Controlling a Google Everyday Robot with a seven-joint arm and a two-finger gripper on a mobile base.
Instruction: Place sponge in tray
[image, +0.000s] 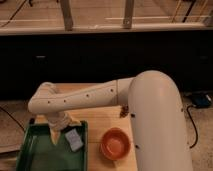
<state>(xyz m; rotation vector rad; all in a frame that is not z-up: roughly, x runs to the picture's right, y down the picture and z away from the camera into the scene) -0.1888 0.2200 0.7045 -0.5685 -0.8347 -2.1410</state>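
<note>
The dark-green tray (37, 152) lies at the lower left on the wooden table. The grey-blue sponge (74, 139) with a paler top sits inside the tray, close to its right rim and slightly tilted. My gripper (64, 132) hangs from the white arm (85, 97) over the tray's back right part, just above and left of the sponge. It is open and holds nothing, and the sponge lies apart from it.
A round orange bowl (115, 144) stands on the wooden table (100, 117) right of the tray. The arm's thick white body (157, 125) fills the right side. A dark cabinet front (100, 60) runs behind the table.
</note>
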